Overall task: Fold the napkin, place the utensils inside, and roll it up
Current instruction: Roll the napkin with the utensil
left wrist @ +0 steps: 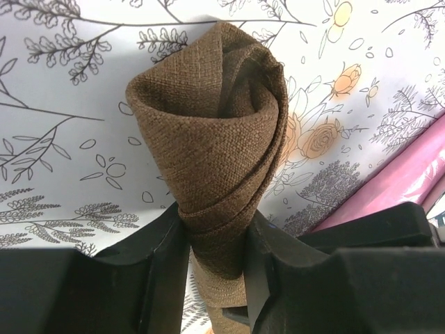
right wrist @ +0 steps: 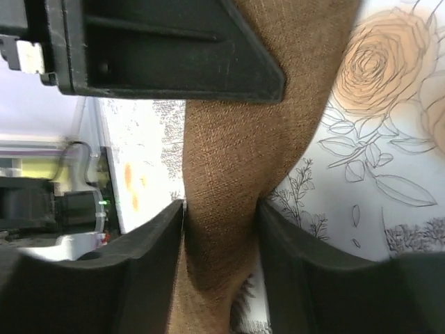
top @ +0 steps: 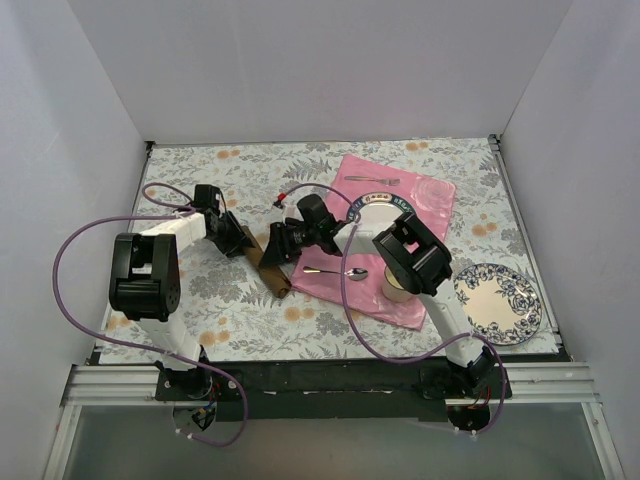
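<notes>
The napkin (top: pixel 277 282), seen from above, is a rolled strip between our left gripper (top: pixel 240 245) and right gripper (top: pixel 276 250). The fork (top: pixel 372 180) and spoon (top: pixel 335 271) lie bare on the pink mat (top: pixel 430 195), beyond the right gripper. At the left wrist, the jaws pinch the roll's waist. At the right wrist, the jaws are opening around the cloth. We judge the roll formed but without utensils, so loading is left.

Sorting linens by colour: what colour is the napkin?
The napkin is plain dark brown; clearest in the left wrist view.
</notes>
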Controlling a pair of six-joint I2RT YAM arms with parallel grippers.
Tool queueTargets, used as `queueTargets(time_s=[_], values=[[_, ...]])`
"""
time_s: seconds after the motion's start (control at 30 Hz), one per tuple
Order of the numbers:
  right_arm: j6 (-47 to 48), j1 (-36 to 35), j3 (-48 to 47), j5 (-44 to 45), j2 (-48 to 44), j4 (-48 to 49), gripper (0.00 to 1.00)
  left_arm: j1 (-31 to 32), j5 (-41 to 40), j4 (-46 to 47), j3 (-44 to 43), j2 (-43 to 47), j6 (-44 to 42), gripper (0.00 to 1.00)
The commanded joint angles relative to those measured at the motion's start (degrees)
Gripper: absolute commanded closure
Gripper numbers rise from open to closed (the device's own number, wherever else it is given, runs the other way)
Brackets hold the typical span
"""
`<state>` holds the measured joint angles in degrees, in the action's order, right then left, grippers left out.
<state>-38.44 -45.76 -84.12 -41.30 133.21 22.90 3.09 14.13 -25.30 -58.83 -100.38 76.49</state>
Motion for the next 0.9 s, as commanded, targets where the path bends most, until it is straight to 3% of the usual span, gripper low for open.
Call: queueTargets(time_s=[0.0,0.03,0.2,0.5,0.67,0.8,0.87], values=[[16.31,-1.17,-5.6,9.0,-4.0,-18.38,0.39,0.07,-3.14,-0.36,-1.9,-1.05,-1.34,0.74],[18.81,-1.7,-6.75,11.3,-5.05,-24.94,0.36,0.07,-3.14,-0.63,-1.9,-1.05,-1.52,0.74],[28.67,-6.26,-9.65,24.67,-8.22,-31.15,0.22,0.07,-3.49,-1.6,-1.99,-0.79,-2.31,0.74],[32.99,-12.68,-17.57,40.22,-5.24,-35.03,0.15,0.07,-1.92,-2.74,-2.08,-1.22,-2.31,0.74],[35.0,-16.46,-20.3,52.69,-1.99,-36.17,0.14,0.07,-0.51,-3.61,-2.7,-1.66,-1.96,0.74],[35.27,-17.26,-18.9,56.67,-1.02,-35.29,0.3,0.07,0.28,-3.7,-2.52,-1.66,-1.61,0.74],[35.36,-17.35,-17.76,58.43,-1.11,-34.41,0.33,0.07,0.63,-3.7,-2.35,-1.58,-1.52,0.74]])
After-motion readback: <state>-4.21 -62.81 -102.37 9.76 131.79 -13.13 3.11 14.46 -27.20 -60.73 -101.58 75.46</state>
